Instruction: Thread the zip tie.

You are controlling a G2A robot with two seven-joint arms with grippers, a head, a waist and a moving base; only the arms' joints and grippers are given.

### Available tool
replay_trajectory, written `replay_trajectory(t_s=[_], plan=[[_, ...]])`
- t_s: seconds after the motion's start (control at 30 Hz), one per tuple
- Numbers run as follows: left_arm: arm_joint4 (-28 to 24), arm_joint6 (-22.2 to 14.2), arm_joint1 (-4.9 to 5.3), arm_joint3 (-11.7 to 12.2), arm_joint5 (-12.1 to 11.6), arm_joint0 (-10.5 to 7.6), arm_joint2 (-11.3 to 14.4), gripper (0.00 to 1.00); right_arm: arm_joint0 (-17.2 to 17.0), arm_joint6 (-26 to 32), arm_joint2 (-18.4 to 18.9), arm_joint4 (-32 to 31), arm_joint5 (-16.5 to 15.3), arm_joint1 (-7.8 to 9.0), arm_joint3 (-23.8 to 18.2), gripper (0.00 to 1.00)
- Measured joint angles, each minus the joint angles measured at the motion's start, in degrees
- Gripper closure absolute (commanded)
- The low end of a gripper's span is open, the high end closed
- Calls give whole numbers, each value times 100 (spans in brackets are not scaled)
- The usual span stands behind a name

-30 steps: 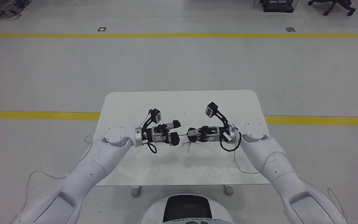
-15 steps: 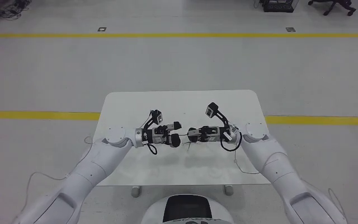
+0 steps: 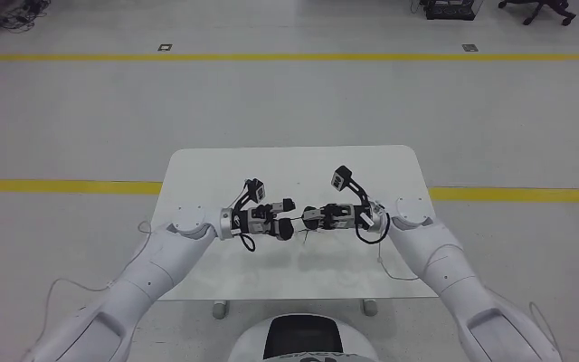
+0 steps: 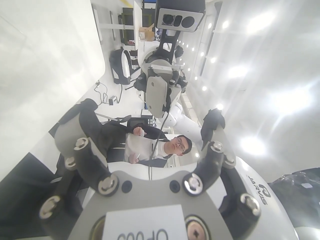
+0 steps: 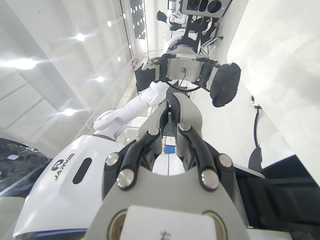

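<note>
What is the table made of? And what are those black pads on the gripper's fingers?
The table looks like smooth white laminate or plastic: it is flat and evenly white, with rounded corners. The black pads on the left gripper look like soft rubber or foam, perhaps wrapped tape, because they are matte with lumpy edges. I can't be sure of either.

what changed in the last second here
The left gripper, open, has edged a little toward the right gripper and slightly nearer the robot. The right gripper has stayed where it was over the table, shut on the zip tie, which still points toward the left gripper.
</note>
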Motion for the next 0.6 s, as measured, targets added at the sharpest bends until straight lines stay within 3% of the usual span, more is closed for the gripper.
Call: replay_trajectory(t_s=[0.07, 0.17, 0.2, 0.23, 0.33, 0.47, 0.6], plan=[[11, 0, -5, 3, 5, 1, 2, 1, 13, 0, -17, 0, -5, -5, 17, 100], [14, -8, -13, 10, 17, 4, 2, 11, 27, -7, -43, -1, -12, -14, 40, 100], [13, -13, -15, 12, 20, 5, 2, 16, 30, -9, -49, 1, -14, -16, 49, 100], [12, -17, -17, 16, 24, 6, 1, 27, 34, -11, -55, 3, -18, -18, 57, 100], [10, -27, -23, 27, 36, 6, -4, 31, 42, -15, -69, 10, -27, -24, 86, 100], [-5, -21, -34, 53, 59, 6, -10, 50, 56, 13, -66, 39, -28, -24, 141, 100], [-22, -47, -48, 74, 79, 0, -4, 54, 67, 45, -63, 57, -25, -23, 180, 100]])
